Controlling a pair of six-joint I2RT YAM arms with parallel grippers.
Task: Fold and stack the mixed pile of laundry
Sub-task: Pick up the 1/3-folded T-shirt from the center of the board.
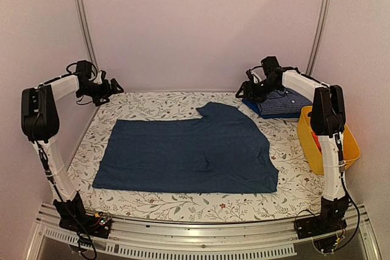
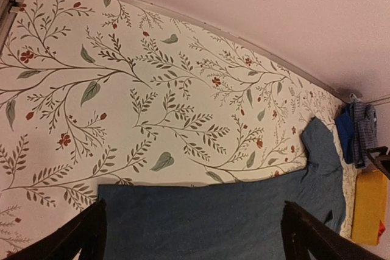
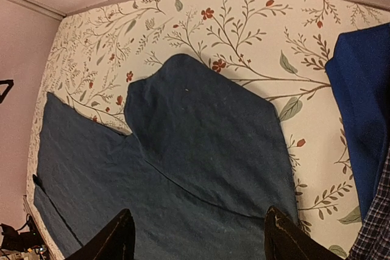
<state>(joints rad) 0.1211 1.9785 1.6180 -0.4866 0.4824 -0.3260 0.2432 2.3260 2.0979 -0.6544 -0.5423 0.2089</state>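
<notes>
A dark blue garment [image 1: 189, 150] lies spread flat on the floral table, one flap folded over at its far right corner [image 3: 201, 144]. At the back right, a blue small-check shirt [image 1: 283, 103] rests folded on a plain blue piece [image 3: 362, 108]. A red-orange cloth [image 1: 315, 140] shows inside the yellow basket. My left gripper [image 1: 116, 89] hovers at the far left corner, open and empty, its fingers [image 2: 91, 235] behind the garment's far edge [image 2: 231, 217]. My right gripper [image 1: 244, 94] hangs beside the folded stack, open above the flap, holding nothing.
The yellow plastic basket [image 1: 326, 141] stands at the right table edge beside the right arm. Walls close in the table at the back and on both sides. Bare floral cloth [image 2: 152, 89] stretches behind the garment.
</notes>
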